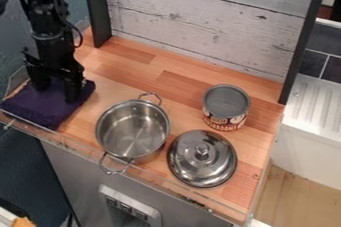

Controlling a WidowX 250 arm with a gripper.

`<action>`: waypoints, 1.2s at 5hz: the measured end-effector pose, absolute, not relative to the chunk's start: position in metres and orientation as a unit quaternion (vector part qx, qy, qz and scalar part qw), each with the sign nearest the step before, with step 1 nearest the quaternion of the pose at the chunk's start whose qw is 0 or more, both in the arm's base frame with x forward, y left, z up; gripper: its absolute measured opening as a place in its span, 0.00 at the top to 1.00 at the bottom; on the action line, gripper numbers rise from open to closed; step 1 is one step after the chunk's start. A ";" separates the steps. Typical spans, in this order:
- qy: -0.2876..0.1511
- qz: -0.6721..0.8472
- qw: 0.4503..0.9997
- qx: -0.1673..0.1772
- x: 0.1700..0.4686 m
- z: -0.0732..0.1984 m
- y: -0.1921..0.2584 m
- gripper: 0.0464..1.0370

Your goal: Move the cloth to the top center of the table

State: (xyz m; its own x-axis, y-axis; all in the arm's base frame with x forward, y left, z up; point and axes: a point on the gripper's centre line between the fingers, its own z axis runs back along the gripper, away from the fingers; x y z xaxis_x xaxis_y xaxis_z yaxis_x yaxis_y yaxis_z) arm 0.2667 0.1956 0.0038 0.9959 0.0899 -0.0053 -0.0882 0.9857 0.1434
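Key relation: the cloth (57,109) was right under the gripper (57,85), at the left end of the table (133,71), next to the pot (135,131). No sideways travel looked necessary to get at it. Gripper was open, fingers spread apart and pointing down, tips at the upper part of the cloth. Couldn't tell if the tips touched fabric or sat just above it. Most of the cloth lay on the near side of the fingers, so a close there would likely have caught it off-center, with the rest trailing.

Target was the middle of the strip along the back wall (200,17), so right and a bit up in view from the gripper. My read: step in hand was the grasp, transport not begun. Next move called for closing on a fold, a small lift, then a run along the wall side. Main risk was the trailing part snagging the pot's far handle (150,93). Can (226,105) stood past the target, to its right; lid (202,157) was well out of the path.
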 end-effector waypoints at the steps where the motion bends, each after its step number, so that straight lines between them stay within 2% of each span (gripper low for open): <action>1: 0.002 0.038 0.997 0.066 0.278 0.003 0.189 0.04; 2: -0.019 0.043 0.998 0.038 0.300 0.004 0.165 0.04; 3: -0.026 0.020 0.999 0.009 0.330 0.003 0.118 0.04; 4: -0.034 0.010 0.999 -0.008 0.357 0.002 0.097 0.04; 6: -0.045 0.007 0.999 -0.013 0.393 0.002 0.079 0.04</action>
State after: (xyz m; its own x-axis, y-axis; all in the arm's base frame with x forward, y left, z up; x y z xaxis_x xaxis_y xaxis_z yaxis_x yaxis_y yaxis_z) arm 0.3934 0.0793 0.0016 0.9958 0.0143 0.0905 -0.0120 0.9996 -0.0262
